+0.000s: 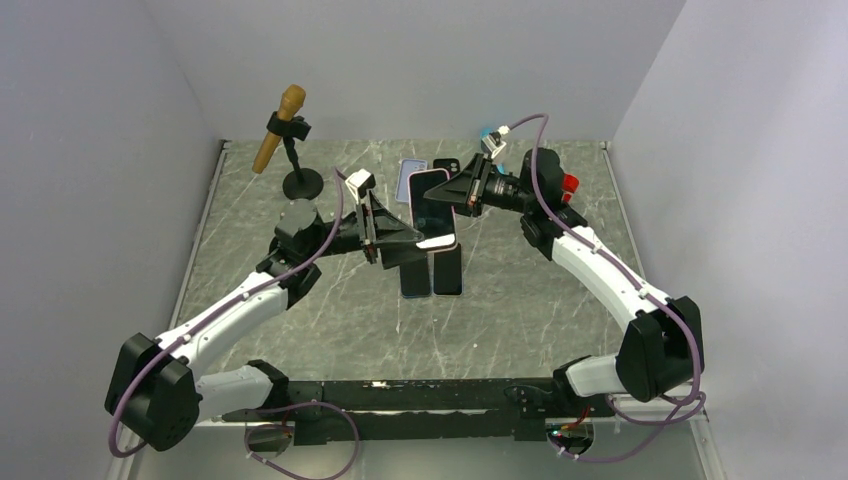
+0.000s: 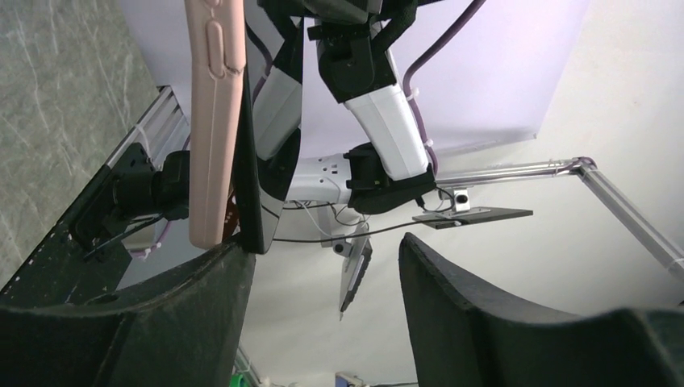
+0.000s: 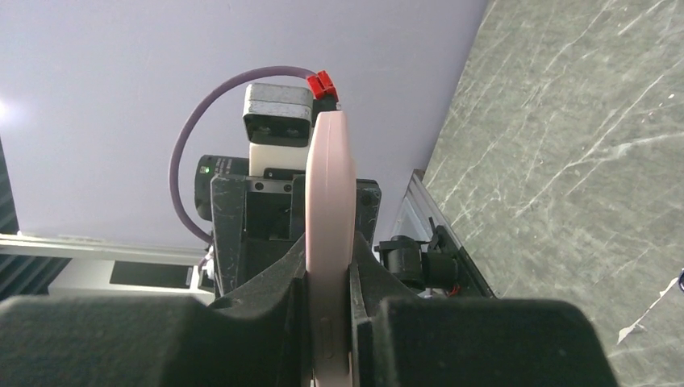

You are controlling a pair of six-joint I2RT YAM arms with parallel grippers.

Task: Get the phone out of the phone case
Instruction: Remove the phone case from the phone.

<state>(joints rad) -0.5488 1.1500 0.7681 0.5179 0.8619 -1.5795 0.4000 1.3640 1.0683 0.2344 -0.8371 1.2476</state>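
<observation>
Top external: phone case [image 1: 431, 208] lengthwise near-far, open face upward

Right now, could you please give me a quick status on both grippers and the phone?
Right gripper shut on pink phone case, lifted off table. Left gripper open beside it. Phone edge gapped from case, not out. Other phones on table beneath.

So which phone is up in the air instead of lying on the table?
The pink-cased phone, clamped in the right end effector. The lilac case and dark phones lie flat on the marble table.
</observation>
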